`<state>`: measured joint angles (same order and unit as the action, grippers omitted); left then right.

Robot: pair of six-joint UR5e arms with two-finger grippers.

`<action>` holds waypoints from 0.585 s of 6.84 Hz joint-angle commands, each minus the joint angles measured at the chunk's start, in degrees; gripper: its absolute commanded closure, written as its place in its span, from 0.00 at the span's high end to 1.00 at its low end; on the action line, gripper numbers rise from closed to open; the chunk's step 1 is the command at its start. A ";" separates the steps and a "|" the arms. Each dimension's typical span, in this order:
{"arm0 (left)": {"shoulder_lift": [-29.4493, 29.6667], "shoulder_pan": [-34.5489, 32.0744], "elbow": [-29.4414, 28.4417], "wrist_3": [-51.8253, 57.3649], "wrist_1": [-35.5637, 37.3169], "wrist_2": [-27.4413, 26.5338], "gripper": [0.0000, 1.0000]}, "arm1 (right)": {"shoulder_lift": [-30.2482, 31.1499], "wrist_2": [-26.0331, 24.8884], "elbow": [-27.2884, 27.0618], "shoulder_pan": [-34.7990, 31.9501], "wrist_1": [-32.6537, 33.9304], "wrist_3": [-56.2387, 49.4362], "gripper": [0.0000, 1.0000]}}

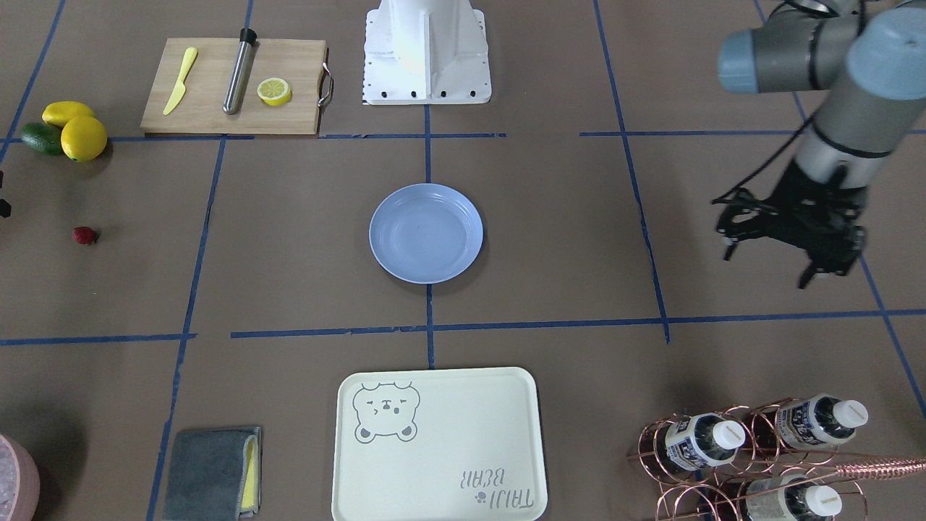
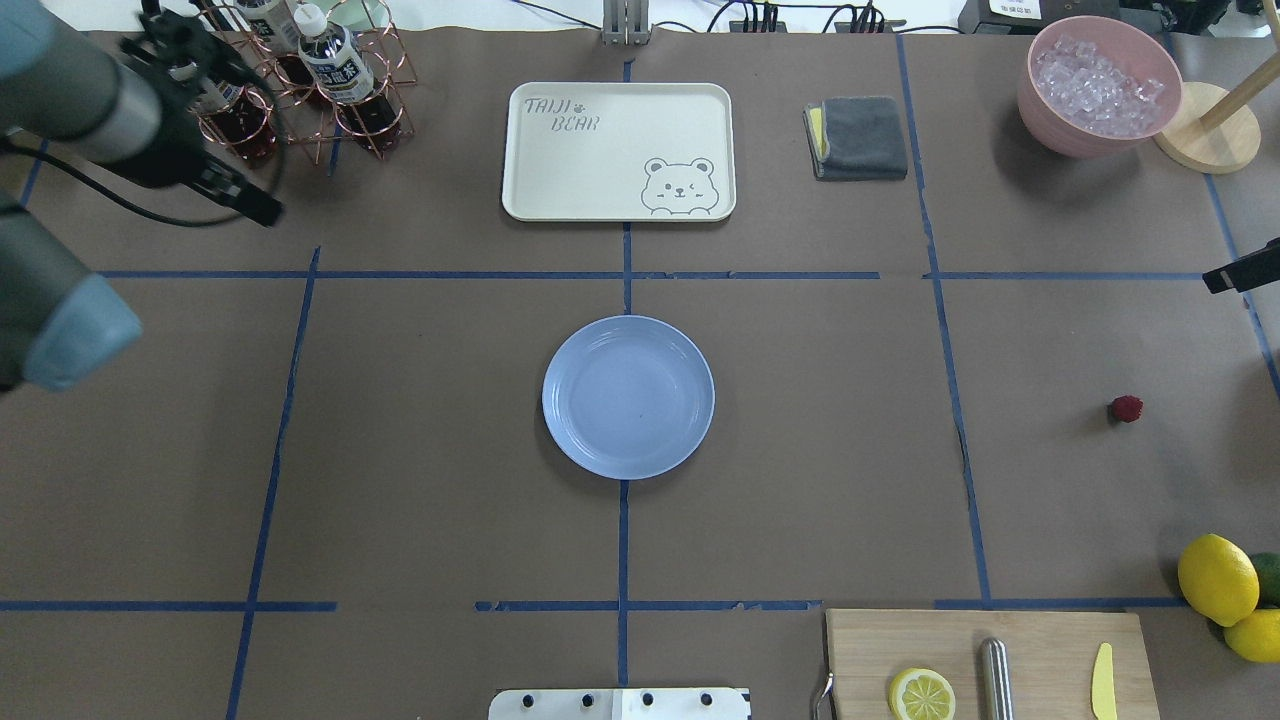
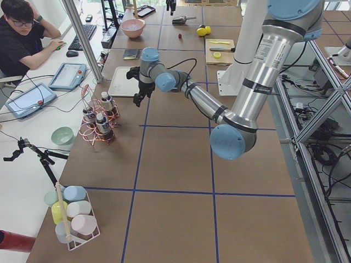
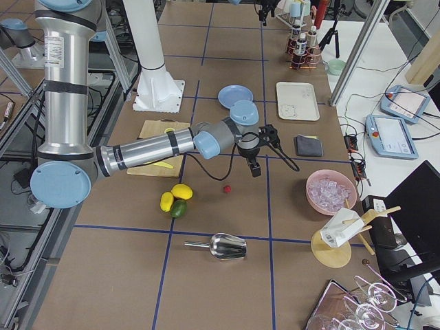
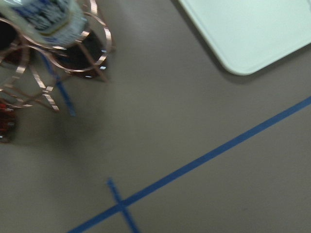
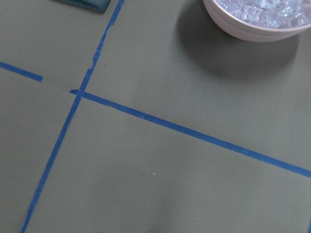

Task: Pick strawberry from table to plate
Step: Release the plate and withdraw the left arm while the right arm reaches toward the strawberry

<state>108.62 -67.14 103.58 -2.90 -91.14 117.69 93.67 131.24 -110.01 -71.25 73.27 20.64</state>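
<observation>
The strawberry [image 2: 1126, 408] is a tiny dark red berry lying alone on the brown table [image 2: 420, 450], far to the robot's right. It also shows in the front view as the strawberry [image 1: 85, 235]. In the table's middle sits the light blue plate [image 2: 628, 397], with nothing on it. My right gripper [image 4: 263, 150] hovers a little way from the berry, on its far side from the robot. Only one black finger [image 2: 1240, 275] pokes into the overhead view. Its fingers look spread and hold nothing. My left gripper [image 2: 258, 145] hangs open and holds nothing, next to the bottle rack, far from berry and plate.
Two lemons [image 2: 1217, 578] and an avocado lie near the berry on the robot's side. A cutting board [image 2: 1040, 640] carries a lemon half, a steel rod and a yellow knife. Beyond the plate are a bear-print tray [image 2: 618, 150], a grey cloth [image 2: 858, 137], an ice bowl [image 2: 1100, 85] and a copper bottle rack [image 2: 330, 100].
</observation>
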 commanded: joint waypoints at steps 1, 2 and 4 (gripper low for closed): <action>-3.83 -14.46 -5.29 8.88 12.51 7.34 1.00 | -0.07 -0.19 -3.09 2.94 0.29 11.26 1.00; -6.20 -18.08 -7.24 9.14 13.35 8.51 1.00 | -0.07 -0.19 -3.80 3.74 0.38 11.44 1.00; -14.62 -24.51 -6.47 12.36 11.08 14.71 1.00 | 0.19 -0.63 -5.64 6.54 0.38 15.02 1.00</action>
<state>98.75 -88.08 97.04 7.03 -79.53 128.03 93.67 130.93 -114.37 -66.38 73.63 33.41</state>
